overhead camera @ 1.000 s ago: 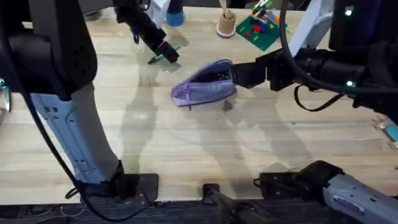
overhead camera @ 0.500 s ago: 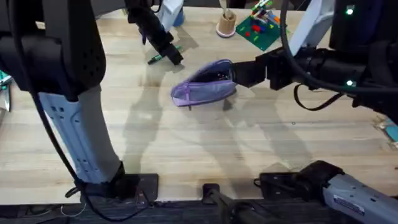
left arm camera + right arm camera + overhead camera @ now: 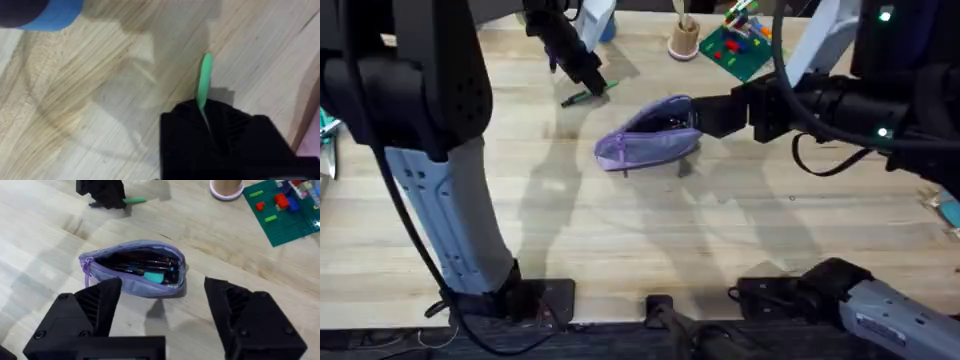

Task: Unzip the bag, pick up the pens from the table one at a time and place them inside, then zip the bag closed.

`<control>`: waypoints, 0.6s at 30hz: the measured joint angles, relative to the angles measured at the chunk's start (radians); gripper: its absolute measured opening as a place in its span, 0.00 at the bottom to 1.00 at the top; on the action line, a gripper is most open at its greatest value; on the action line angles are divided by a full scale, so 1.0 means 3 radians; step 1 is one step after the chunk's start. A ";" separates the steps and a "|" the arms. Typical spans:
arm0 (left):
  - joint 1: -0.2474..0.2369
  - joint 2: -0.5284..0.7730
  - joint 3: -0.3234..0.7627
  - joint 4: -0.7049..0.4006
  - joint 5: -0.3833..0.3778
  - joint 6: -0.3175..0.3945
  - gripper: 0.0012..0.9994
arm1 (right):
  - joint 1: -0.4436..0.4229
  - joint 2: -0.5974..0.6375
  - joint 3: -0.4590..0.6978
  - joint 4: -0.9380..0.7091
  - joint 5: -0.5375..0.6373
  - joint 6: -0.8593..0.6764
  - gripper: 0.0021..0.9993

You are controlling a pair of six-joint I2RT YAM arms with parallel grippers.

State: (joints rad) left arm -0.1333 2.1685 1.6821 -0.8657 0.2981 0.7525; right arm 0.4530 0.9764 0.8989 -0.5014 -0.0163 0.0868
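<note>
Table (image 3: pixel 620 230): left fingers (image 3: pixel 592 88) grip green pen (image 3: pixel 586 95) (bag (image 3: pixel 648 145) unzipped).

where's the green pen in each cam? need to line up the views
Overhead: green pen at upper centre-left, on the table, at the left claw.
Left wrist: green shaft right of centre, running up from between the claw's fingers.
Right wrist: green end at top, beside the left claw.
Shared landmark: the left claw on the pen.

Overhead inventory: lilac bag (image 3: pixel 650 140), unzipped, dark contents showing, mid-desk (image 3: pixel 620 230). My right tool (image 3: pixel 705 117) just beside its far end. My left tool (image 3: pixel 592 82) over the green pen (image 3: pixel 586 95). Green brick plate (image 3: pixel 735 48) at far edge.
</note>
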 joint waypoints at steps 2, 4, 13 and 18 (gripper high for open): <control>0.0000 0.0000 0.0004 0.0001 0.0020 -0.0002 0.05 | 0.0000 0.0000 0.0000 -0.0001 0.0000 0.0000 1.00; 0.0000 0.0000 0.0005 0.0000 0.0028 -0.0003 0.05 | 0.0000 0.0000 0.0000 0.0001 0.0000 0.0000 1.00; 0.0000 0.0000 0.0024 -0.0034 0.0021 -0.0040 0.04 | 0.0000 -0.0066 0.0000 0.0124 0.0000 0.0000 1.00; 0.0000 0.0080 0.0184 -0.0261 -0.0006 -0.0041 0.04 | 0.0000 -0.0307 0.0000 0.0104 0.0077 0.0001 1.00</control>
State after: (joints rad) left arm -0.1333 2.1924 1.7373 -0.9440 0.2964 0.7403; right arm 0.4530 0.8844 0.8989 -0.4703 0.0067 0.0872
